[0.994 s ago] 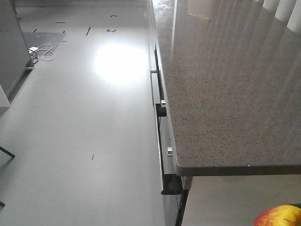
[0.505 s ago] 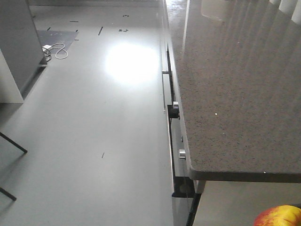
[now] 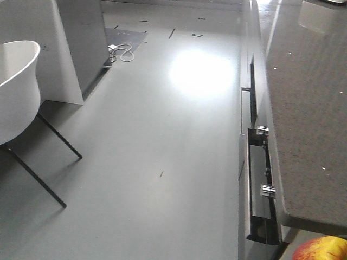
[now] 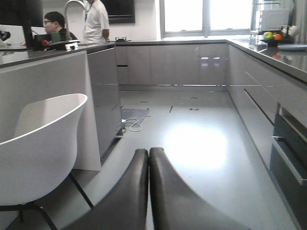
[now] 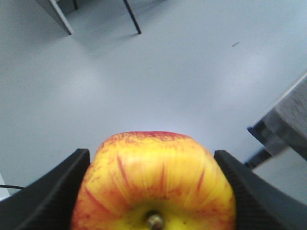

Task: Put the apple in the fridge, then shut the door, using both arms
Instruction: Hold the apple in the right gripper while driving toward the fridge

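My right gripper [image 5: 153, 189] is shut on the apple [image 5: 156, 179], a red and yellow streaked fruit with its stem facing the camera, held above the grey floor. The apple also shows at the bottom right corner of the front view [image 3: 321, 249]. My left gripper [image 4: 148, 158] is shut and empty, its two dark fingers pressed together, pointing down the kitchen aisle. The fridge and its door are out of view.
A grey speckled counter [image 3: 309, 108] with drawers and round knobs [image 3: 267, 190] runs along the right. A white chair [image 3: 16, 89] on thin black legs stands at left beside a grey island [image 4: 57, 96]. Two people [image 4: 96, 21] are at the far back.
The front view has swung left: the counter has slid to the right edge, and the white chair and island have come into view. The apple stays at the bottom right corner.
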{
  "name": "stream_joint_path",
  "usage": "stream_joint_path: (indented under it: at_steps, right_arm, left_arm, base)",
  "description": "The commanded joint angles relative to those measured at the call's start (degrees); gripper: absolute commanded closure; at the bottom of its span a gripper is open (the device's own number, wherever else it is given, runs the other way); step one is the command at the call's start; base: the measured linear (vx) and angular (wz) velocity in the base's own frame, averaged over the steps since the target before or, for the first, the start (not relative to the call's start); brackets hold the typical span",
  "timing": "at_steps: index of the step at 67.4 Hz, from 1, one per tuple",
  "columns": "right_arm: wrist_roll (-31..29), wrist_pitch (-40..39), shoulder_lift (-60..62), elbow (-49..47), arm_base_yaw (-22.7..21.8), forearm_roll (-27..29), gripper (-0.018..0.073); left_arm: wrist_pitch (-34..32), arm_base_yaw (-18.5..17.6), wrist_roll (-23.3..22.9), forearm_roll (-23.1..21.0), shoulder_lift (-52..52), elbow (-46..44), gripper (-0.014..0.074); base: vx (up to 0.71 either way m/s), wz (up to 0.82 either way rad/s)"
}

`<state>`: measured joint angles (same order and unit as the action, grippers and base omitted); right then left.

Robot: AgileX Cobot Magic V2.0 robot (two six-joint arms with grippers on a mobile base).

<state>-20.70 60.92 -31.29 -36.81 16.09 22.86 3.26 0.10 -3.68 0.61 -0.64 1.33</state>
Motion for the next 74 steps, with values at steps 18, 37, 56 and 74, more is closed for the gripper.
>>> stream_joint_path:
  at_steps: [18, 37, 56, 74]
  right_arm:
    - [-0.5, -3.1, -0.3, -1.4, -0.1, 1.5, 0.0409]
    - [-0.5, -3.1, -0.3, -1.4, -0.1, 1.5, 0.0409]
    - [-0.5, -3.1, -0.3, -1.4, -0.1, 1.5, 0.0409]
    - [-0.5, -3.1, -0.3, -1.4, -0.1, 1.5, 0.0409]
  left_arm:
    - [-4.3, 0.0, 0.0, -0.6, -0.9, -0.9, 0.0603]
    - [-4.3, 0.0, 0.0, -0.6, -0.9, -0.9, 0.0603]
    - [-4.3, 0.0, 0.0, -0.6, -0.9, -0.9, 0.0603]
    - [-4.3, 0.0, 0.0, -0.6, -0.9, -0.9, 0.0603]
  base:
    - [0.01, 0.46]
    - [0.01, 0.49]
    - [0.03, 0.49]
    - [0.06, 0.49]
